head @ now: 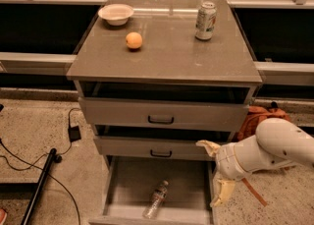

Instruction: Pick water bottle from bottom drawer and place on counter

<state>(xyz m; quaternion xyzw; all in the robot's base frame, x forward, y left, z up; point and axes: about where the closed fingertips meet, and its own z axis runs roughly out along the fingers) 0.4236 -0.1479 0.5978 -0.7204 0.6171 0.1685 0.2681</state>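
Observation:
The water bottle [156, 199], small and clear, lies on its side near the front of the open bottom drawer [125, 182]. The counter [167, 52] is the grey-brown top of the cabinet above. My gripper [214, 174] hangs at the end of the white arm at the drawer's right edge, right of the bottle and a little above it. Its two pale fingers stand apart, one by the middle drawer's front and one lower by the drawer's right wall, with nothing between them.
On the counter stand a white bowl [116, 14], an orange [134, 40] and a white-and-green soda can [205, 20]. The two upper drawers [162, 114] are slightly ajar. Cables [54, 157] and a dark pole [39, 187] lie on the floor at left; an orange bag [258, 118] sits at right.

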